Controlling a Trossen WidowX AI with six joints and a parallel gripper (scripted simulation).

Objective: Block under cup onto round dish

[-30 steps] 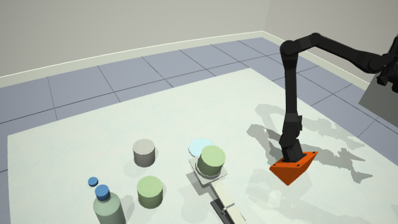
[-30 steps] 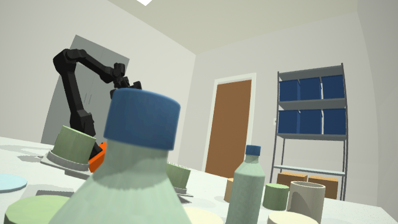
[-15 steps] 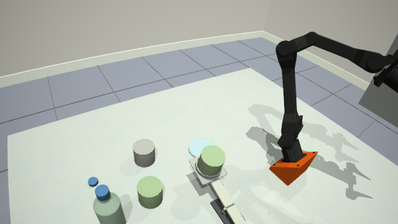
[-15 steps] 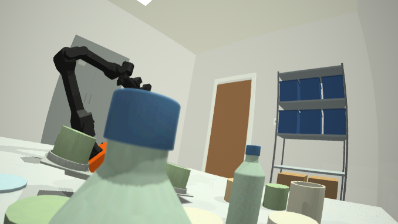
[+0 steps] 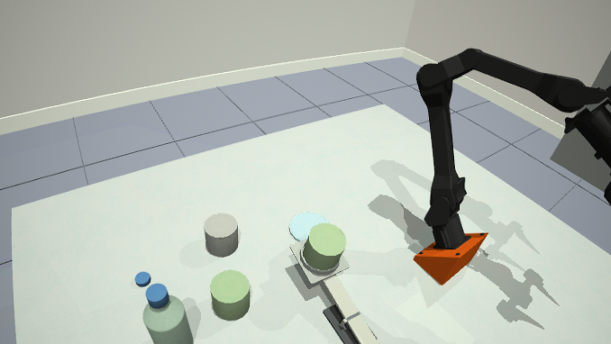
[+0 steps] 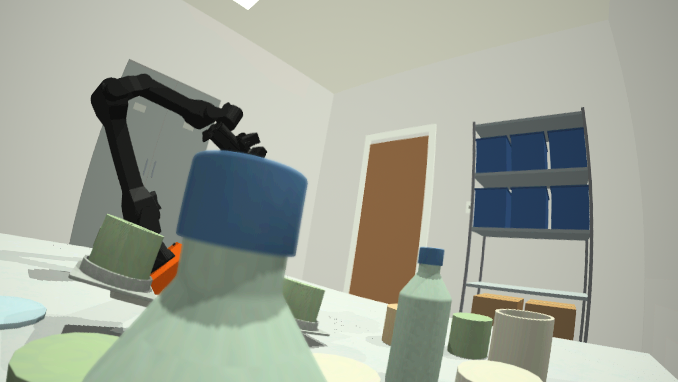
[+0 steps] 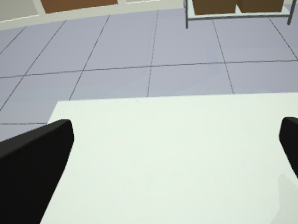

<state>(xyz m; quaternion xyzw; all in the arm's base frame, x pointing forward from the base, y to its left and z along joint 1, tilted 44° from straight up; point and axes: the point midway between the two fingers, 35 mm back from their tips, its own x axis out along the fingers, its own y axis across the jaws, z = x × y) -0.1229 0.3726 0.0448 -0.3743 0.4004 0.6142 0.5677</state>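
1. Block and covering cup came first: the block was out of sight, and I judged it to be under the lower cup point(image 6: 306, 300), the far one in the exterior view. The balance point(image 5: 342, 299) point(image 6: 132, 298) sloped down that way, while the raised cup point(image 5: 325, 247) point(image 6: 127, 247) sat at the high end beside the round dish point(image 5: 303, 225) point(image 6: 17, 310).

2. From the gripper point(image 5: 597, 131) point(image 6: 259, 145) point(image 7: 176, 128), the lower cup lay between five and six o'clock in the exterior view, beneath it. The raised cup lay toward eight o'clock, so the coming move had to turn away from that one.

3. In the top view the beam ran toward five o'clock from the raised cup, and its low end was cut off by the frame.

4. The gripper's fingers stood wide apart with nothing between them, up in the air and well apart from both cups. The wrist view showed neither cup.

5. The near bottle point(image 6: 215, 310) partly hid the lower cup in the exterior view. The likely risk was a sideways sweep brushing the raised cup; an approach from above the lower one seemed safer.
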